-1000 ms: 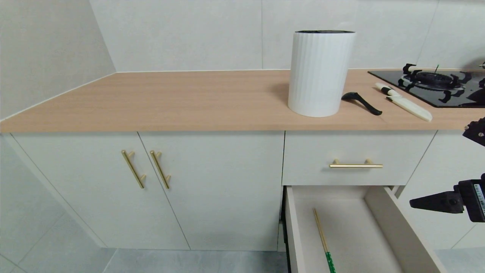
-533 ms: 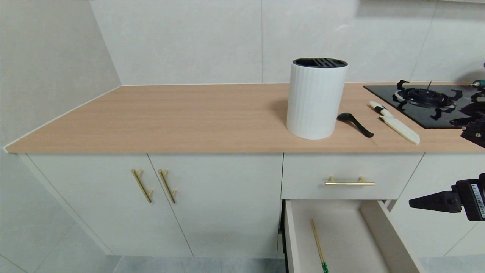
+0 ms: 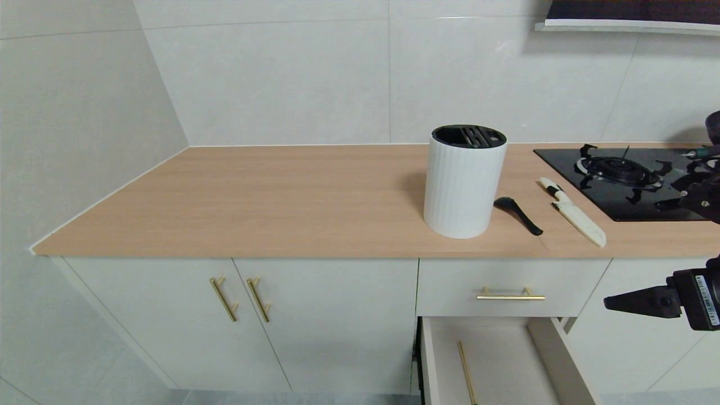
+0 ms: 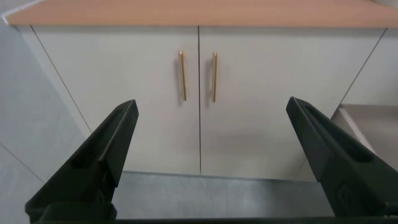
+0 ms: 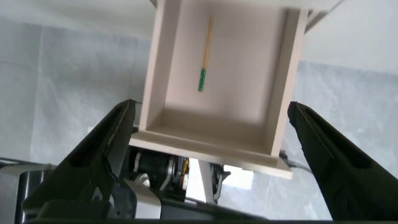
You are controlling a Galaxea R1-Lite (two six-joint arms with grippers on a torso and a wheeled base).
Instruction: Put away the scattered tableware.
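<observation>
Spoon (image 3: 517, 215) and knife (image 3: 572, 212) are left on the bench (image 3: 281, 202) beside the white holder (image 3: 464, 180), chopsticks (image 5: 205, 56) already laid in the open drawer (image 5: 211, 140), above which right fingers (image 5: 93, 165) are held spread and empty, left fingers (image 4: 99, 162) likewise, presumably readied for another pick.

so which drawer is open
The lower drawer, pulled out with chopsticks inside; the upper drawer, with the gold handle, is shut.

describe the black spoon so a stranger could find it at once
On the wooden countertop, find the tall white ribbed holder. The black spoon lies just right of its base, between it and the white knife. It is the only all-black utensil there.
</observation>
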